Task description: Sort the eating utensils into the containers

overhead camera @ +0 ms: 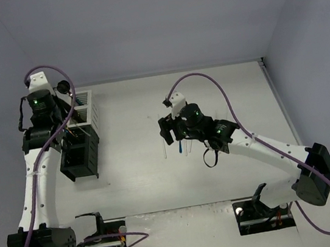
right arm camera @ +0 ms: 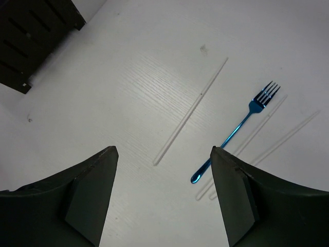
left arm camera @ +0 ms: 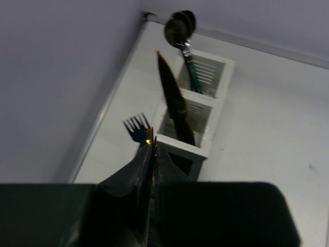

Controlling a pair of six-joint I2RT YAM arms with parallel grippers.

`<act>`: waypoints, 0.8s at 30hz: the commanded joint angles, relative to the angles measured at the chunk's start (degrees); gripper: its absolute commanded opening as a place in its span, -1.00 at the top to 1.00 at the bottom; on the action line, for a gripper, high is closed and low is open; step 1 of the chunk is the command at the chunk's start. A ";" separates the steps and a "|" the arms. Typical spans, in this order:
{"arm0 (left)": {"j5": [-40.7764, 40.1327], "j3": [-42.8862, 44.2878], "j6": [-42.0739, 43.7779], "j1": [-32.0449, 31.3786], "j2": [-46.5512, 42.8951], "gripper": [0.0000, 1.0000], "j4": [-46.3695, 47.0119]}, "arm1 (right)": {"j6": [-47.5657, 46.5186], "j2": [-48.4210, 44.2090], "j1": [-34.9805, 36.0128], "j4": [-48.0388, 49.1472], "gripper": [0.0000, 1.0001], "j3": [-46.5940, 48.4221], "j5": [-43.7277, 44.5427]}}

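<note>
Cutlery lies flat under the right claw (right arm camera: 163, 153), on the white table (right arm camera: 128, 72); a bright blue fork (right arm camera: 229, 135) has its handle end just inside one finger (right arm camera: 234, 198), with its tines pointing away past the tips; one pale chopstick (right arm camera: 191, 110) starts between the fingertips and runs out ahead; two more chopsticks (right arm camera: 277, 144) lie just outside the fork; this claw is spread wide and grips nothing; the black caddies (right arm camera: 31, 41) sit well off to its other side.

The left claw (left arm camera: 152, 152) is pressed closed short of an upright dark-blue fork (left arm camera: 136, 127), tines jutting beyond the tips; a black caddy's mouth (left arm camera: 180, 162) sits directly beneath; just ahead, the near white caddy (left arm camera: 181, 145) holds an upright black serrated knife (left arm camera: 172, 100); beyond it, the far white caddy (left arm camera: 205, 72) holds a teal-handled spoon (left arm camera: 180, 27), bowl up.
</note>
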 commanded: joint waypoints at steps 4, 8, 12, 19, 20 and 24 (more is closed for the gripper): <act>-1.71 4.87 1.82 7.10 3.94 1.00 8.37 | 1.76 -4.39 -1.75 3.58 -0.41 -2.83 0.90; -3.08 3.49 2.06 7.35 6.61 1.00 10.28 | 2.04 -4.85 -2.77 3.58 -0.41 -3.92 0.83; -3.43 -0.87 1.30 7.32 7.33 0.99 12.93 | 2.69 -4.50 -4.36 3.67 -0.41 -4.48 0.89; -2.96 -4.46 -0.39 7.26 7.46 0.59 13.16 | 5.63 0.27 -6.44 3.64 -0.40 -2.84 5.14; -2.84 -4.52 -0.57 7.26 7.40 0.55 12.81 | 6.53 1.47 -6.80 3.52 -0.39 -2.25 5.93; -1.58 -4.49 -1.45 7.31 6.06 0.32 11.09 | 10.57 6.89 -8.56 2.96 -0.37 0.54 7.60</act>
